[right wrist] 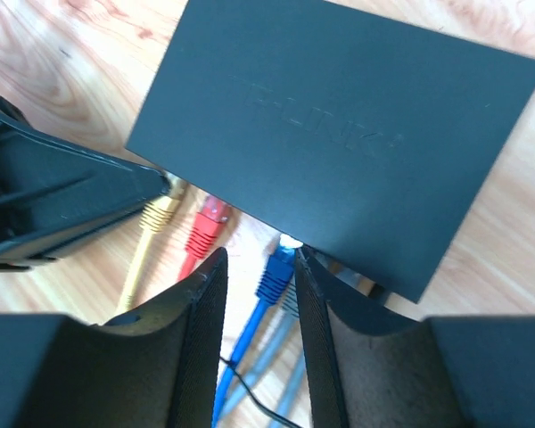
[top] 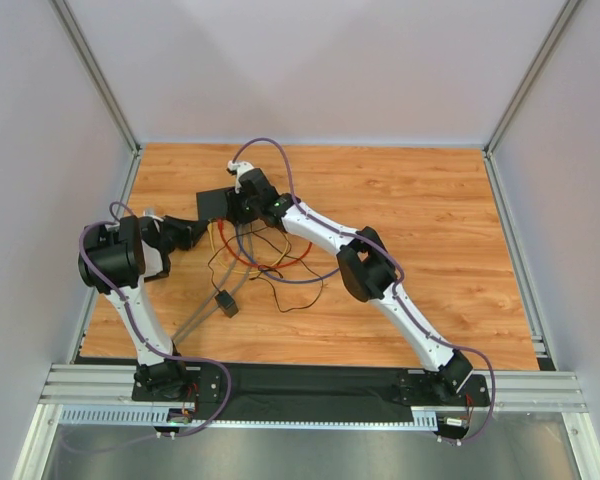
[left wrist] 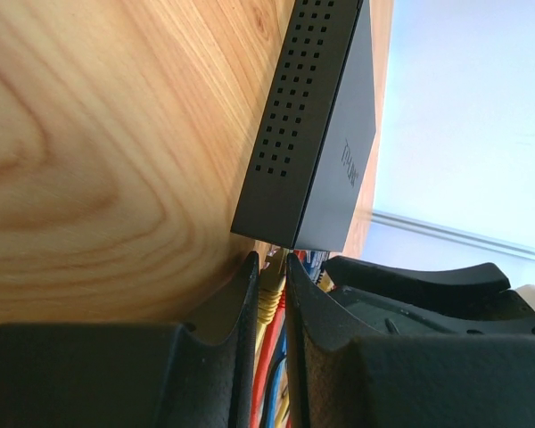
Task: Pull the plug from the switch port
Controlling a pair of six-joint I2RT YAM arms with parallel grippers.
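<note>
Left pincer point(left wrist: 272, 267) clamps the yellow plug point(left wrist: 267, 292) at the switch's point(left wrist: 330, 152) near edge; right pincer point(right wrist: 260, 263), narrow, straddles the blue plug point(right wrist: 275, 273).

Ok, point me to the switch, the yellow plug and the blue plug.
switch point(right wrist: 339, 125): right wrist view, middle of its flat top face.
yellow plug point(right wrist: 163, 212): right wrist view, on the connector body.
blue plug point(right wrist: 275, 272): right wrist view, on the connector body near the switch's edge.
</note>
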